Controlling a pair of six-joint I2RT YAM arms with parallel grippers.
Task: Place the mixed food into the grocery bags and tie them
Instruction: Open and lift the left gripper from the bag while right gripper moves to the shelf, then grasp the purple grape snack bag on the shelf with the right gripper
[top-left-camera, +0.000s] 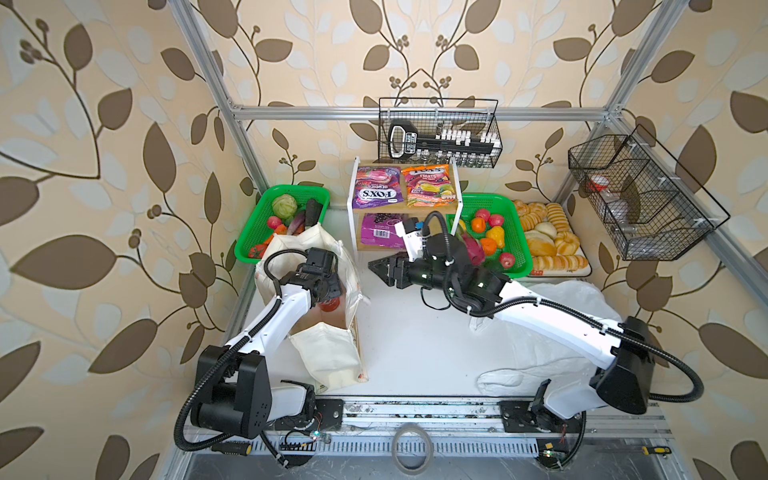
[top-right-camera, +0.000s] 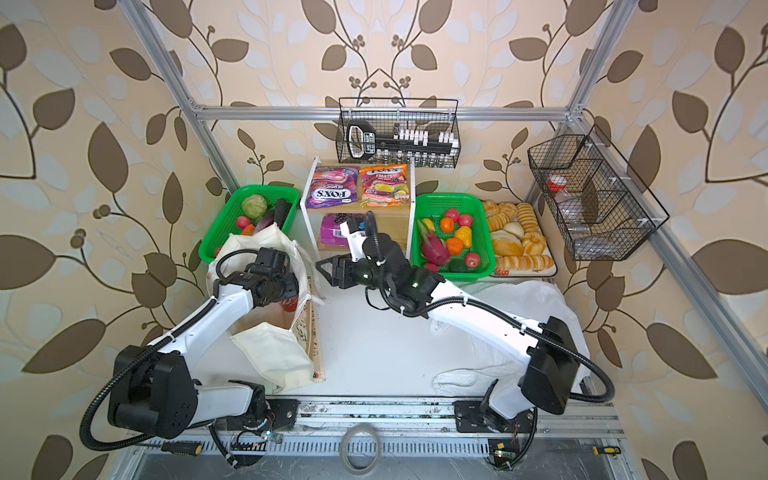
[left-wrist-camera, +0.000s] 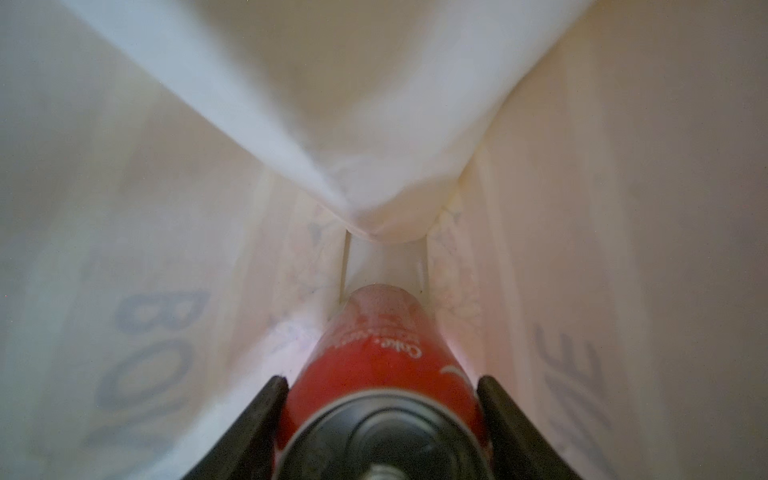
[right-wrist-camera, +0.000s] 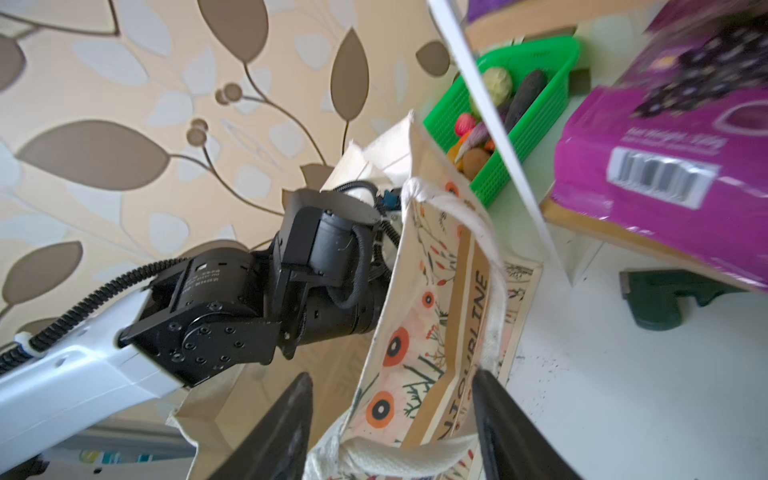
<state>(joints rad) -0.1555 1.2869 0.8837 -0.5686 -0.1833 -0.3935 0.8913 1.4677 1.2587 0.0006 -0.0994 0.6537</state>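
The cream floral tote (top-left-camera: 328, 357) stands open at the left in both top views. My left gripper (left-wrist-camera: 382, 382) reaches down inside it, opening to let go of the red soda can (left-wrist-camera: 374, 349); the can (top-left-camera: 330, 305) shows just under the wrist. My right gripper (top-left-camera: 379, 274) hangs beside the tote's right wall, open. In the right wrist view its fingers (right-wrist-camera: 392, 376) straddle the tote's wall (right-wrist-camera: 436, 291) and white handle (right-wrist-camera: 419, 457) without pinching them. The white plastic bag (top-left-camera: 582, 299) lies crumpled under the right arm. The purple grape packet (top-left-camera: 376, 230) sits on the lower shelf.
Two Fox's packets (top-left-camera: 428, 185) lie on top of the wooden shelf. A green basket (top-left-camera: 515, 232) to its right holds a dragon fruit (top-left-camera: 473, 249) and other toy fruit; another green basket (top-left-camera: 257, 224) holds vegetables. A bread tray (top-left-camera: 552, 237) sits far right. A tape roll (top-left-camera: 411, 451) lies in front.
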